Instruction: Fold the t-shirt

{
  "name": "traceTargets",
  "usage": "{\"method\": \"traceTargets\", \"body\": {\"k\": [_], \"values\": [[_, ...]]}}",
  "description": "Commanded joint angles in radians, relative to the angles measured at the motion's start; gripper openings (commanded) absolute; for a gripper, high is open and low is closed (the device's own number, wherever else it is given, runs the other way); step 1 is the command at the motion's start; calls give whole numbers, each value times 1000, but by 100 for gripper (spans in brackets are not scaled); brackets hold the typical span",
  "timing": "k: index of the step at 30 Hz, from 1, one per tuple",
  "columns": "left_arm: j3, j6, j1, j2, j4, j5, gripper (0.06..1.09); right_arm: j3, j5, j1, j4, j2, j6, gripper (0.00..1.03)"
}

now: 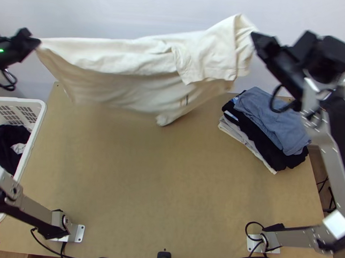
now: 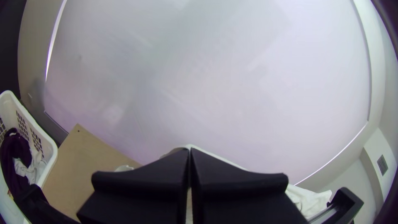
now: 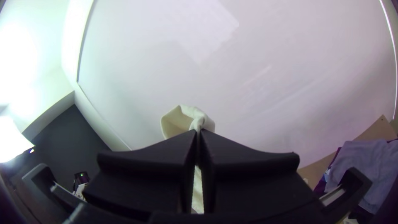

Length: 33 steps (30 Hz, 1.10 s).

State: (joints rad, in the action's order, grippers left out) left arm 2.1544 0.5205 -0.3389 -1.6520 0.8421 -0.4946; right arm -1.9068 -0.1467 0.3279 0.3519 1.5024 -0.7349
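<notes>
light wooden table [image 1: 169,189] against a pale wall [image 1: 147,10]. the cream t-shirt [image 1: 130,56] is up in the air over the table's far part, stretched between the two grippers. i log its upper edge as pulled nearly straight from the left, its lower part hanging loose; toward the right a portion flops over the front, and a rounded end dips lowest near the middle.

left gripper [image 1: 37,42]: the left wrist view has its two fingers closed together, a corner of the shirt pinched at the tips. right gripper [image 1: 254,37]: fingers also nearly together in the right wrist view, bunched cloth caught between them.

farther out, i note a stack of folded clothes [image 1: 271,121] at the table's far right, blue-grey on top, black and whitish below. at the left, a white basket [image 1: 38,116] holds a dark garment [image 1: 5,142] and something whitish.
</notes>
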Motion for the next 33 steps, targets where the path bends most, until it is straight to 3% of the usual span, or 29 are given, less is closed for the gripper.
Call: {"method": "traceTargets", "body": {"k": [1, 4, 10, 13, 14, 16, 27, 33], "values": [[-34, 44, -69, 176, 25, -53, 10, 40, -76, 28, 55, -189, 3, 3], [-203, -20, -101, 278, 55, -93, 10, 192, -142, 63, 151, -315, 17, 3], [-669, -223, -77, 402, 120, -99, 10, 477, -156, 80, 352, -464, 19, 3], [-935, -395, 9, 391, 166, -41, 10, 557, -157, 80, 355, -496, 17, 3], [-1013, -439, 46, 388, 157, 22, 10, 566, -157, 80, 355, -496, 17, 3], [-1124, -493, 78, 399, 138, 56, 10, 566, -157, 77, 355, -496, 17, 3], [-1306, -703, 233, 598, 514, 79, 10, 612, -154, 60, 343, -426, 58, 3], [-1383, -637, 380, 676, 565, 83, 10, 620, -154, 54, 323, -370, 61, 3]]}}
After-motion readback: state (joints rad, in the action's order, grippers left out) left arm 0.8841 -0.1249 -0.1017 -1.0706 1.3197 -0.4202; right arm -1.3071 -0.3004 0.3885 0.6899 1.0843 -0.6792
